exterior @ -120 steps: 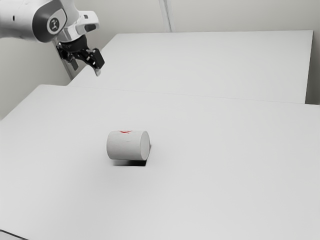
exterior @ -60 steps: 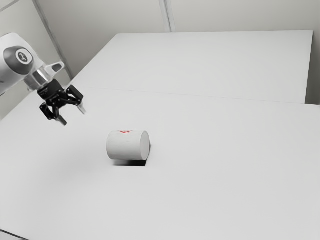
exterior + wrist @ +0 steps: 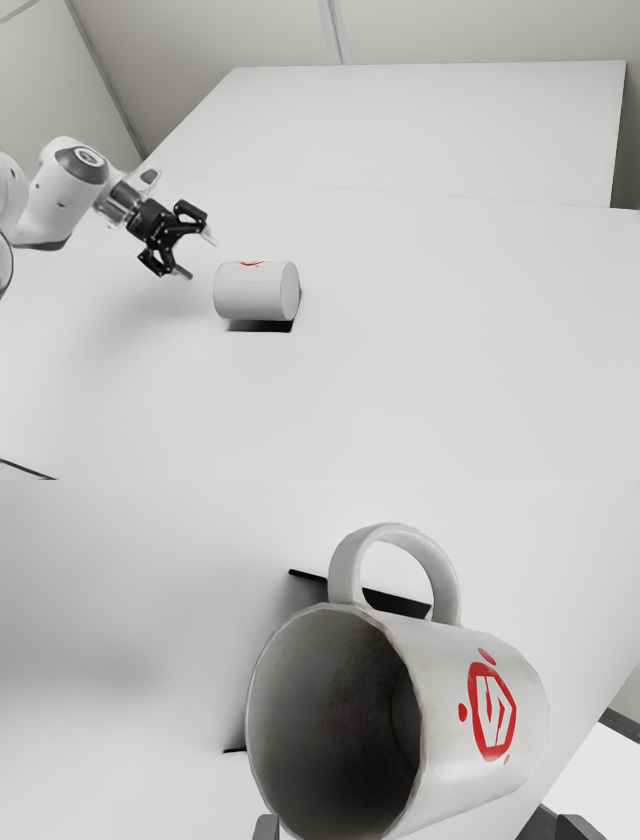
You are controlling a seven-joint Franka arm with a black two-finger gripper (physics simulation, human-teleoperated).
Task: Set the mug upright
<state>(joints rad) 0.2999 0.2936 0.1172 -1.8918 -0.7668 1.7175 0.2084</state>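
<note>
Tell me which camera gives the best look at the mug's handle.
The wrist view: the whole loop of the handle stands out there, joined to the mug's side. The exterior view shows the mug lying down, but I can't make out its handle.

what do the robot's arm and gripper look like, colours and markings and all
The arm is white, with rounded segments, a dark grey ring around a pale disc bearing a dark mark at one joint, and a paler, silvery section nearer the hand. The gripper is black, with angular, linked fingers; one fingertip looks pale in the exterior view, the other dark grey.
</note>
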